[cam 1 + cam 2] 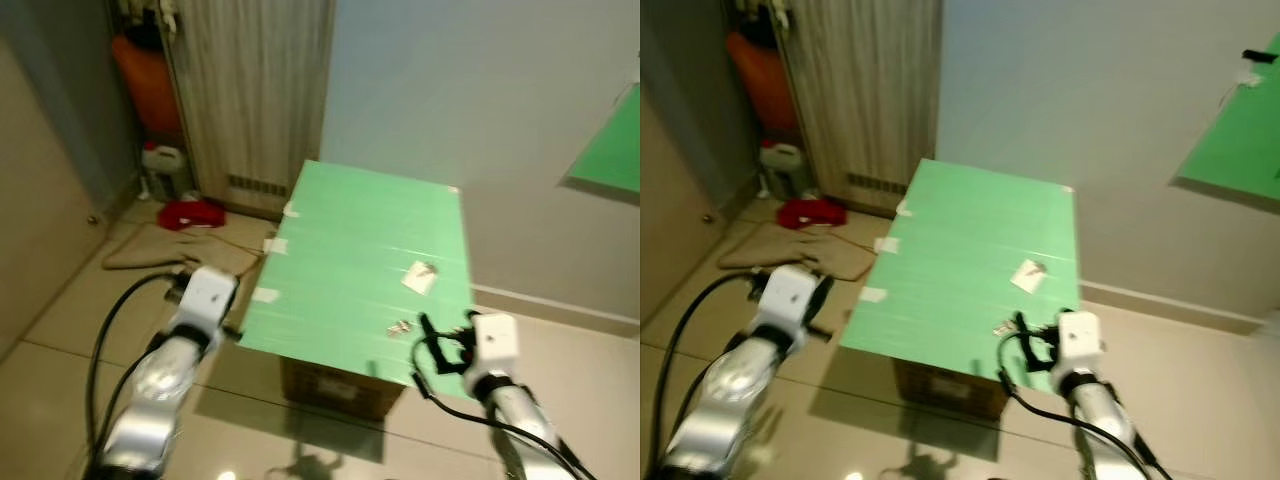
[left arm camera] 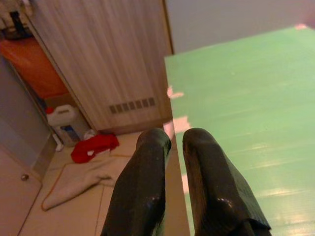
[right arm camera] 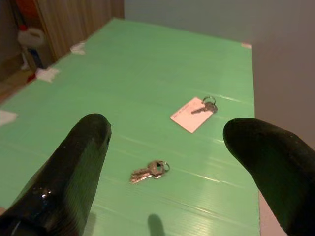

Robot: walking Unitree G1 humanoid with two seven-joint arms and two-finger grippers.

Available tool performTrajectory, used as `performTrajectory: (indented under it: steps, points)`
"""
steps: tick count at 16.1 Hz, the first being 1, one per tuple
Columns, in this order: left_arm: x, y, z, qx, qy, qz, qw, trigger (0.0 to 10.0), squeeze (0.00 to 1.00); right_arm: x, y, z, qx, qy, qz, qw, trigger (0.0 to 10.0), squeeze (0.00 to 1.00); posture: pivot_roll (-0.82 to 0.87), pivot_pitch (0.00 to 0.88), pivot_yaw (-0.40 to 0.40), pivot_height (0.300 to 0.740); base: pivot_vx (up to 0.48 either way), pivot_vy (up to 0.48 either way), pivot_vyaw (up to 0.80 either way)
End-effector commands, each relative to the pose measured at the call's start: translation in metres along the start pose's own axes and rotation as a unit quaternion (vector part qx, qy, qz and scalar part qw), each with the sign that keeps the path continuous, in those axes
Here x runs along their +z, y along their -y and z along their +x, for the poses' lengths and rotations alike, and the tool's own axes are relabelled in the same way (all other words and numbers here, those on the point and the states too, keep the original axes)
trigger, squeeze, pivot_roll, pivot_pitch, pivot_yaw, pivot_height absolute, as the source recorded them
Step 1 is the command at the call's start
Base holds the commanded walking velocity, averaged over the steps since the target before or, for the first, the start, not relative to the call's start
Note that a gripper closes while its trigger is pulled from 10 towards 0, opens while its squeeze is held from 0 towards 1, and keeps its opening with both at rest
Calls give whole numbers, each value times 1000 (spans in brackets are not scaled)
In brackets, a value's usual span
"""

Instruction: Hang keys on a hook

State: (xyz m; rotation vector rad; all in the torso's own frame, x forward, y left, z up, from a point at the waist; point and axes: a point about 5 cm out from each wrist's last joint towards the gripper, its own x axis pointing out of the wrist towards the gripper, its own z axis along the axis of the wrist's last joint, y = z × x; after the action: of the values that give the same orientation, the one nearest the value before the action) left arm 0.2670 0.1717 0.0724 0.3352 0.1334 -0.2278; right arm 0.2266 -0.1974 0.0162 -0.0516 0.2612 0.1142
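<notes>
A small bunch of keys point(image 3: 150, 170) lies on the green tabletop point(image 1: 350, 230) near its front right corner. A single key on a white tag point(image 3: 194, 112) lies a little farther back. My right gripper point(image 3: 170, 130) hovers open just in front of the table edge, its fingers spread wide on either side of the bunch with nothing between them. My left gripper point(image 2: 176, 140) is shut and empty beside the table's left front corner. A green panel point(image 1: 1240, 140) hangs on the wall at the upper right, with a small black hook-like piece point(image 1: 1258, 55) at its top.
A cardboard box point(image 1: 340, 385) stands under the tabletop. To the left, a wooden cabinet point(image 1: 250, 90) stands against the wall, with a red cloth point(image 1: 192, 212), a white jug point(image 1: 163, 160) and a beige mat point(image 1: 170, 250) on the tiled floor near it. White tape scraps point(image 1: 266, 294) mark the table's left edge.
</notes>
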Motion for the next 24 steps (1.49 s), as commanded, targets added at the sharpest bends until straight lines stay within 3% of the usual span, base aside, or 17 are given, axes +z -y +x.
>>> performTrajectory:
  steps: [1,2,3,13,18,19,20,21,24]
  points:
    - [-4,3,-1,-5,-8,8,1000,10000,0,0,-1,1,1,1,3,1000,10000,0,42,59,-43,740,0,0,0]
    - [-3,6,-1,-14,-6,1,1000,10000,0,0,-2,1,2,1,3,1000,10000,0,42,59,-43,740,0,0,0]
    - [-1,11,-2,-31,3,-13,999,10000,1000,0,-2,1,2,0,2,1000,10000,0,42,59,-43,740,0,0,0]
    - [-3,11,8,-48,-4,8,999,10000,1000,1,-1,2,-5,5,0,1000,10000,0,12,37,-28,740,0,0,0]
    - [-1,13,12,-59,-3,2,998,10000,1000,0,-3,1,3,0,-2,1000,10000,0,6,38,-30,740,0,440,-615]
    - [0,12,14,-57,-1,8,998,10000,933,-1,-3,1,1,-1,-1,1000,10000,0,8,42,-28,740,0,480,-731]
    - [0,12,14,-60,-4,9,998,10000,365,-1,-3,1,0,-2,1,1000,10000,0,10,44,-28,740,0,480,-725]
    - [1,11,15,-57,-1,21,998,10000,0,-2,-3,0,-2,-3,2,1000,10000,0,11,48,-26,740,0,480,-731]
    - [4,13,16,-56,7,29,998,10000,0,-3,-6,1,-3,-1,4,1000,10000,0,11,55,-23,740,0,0,0]
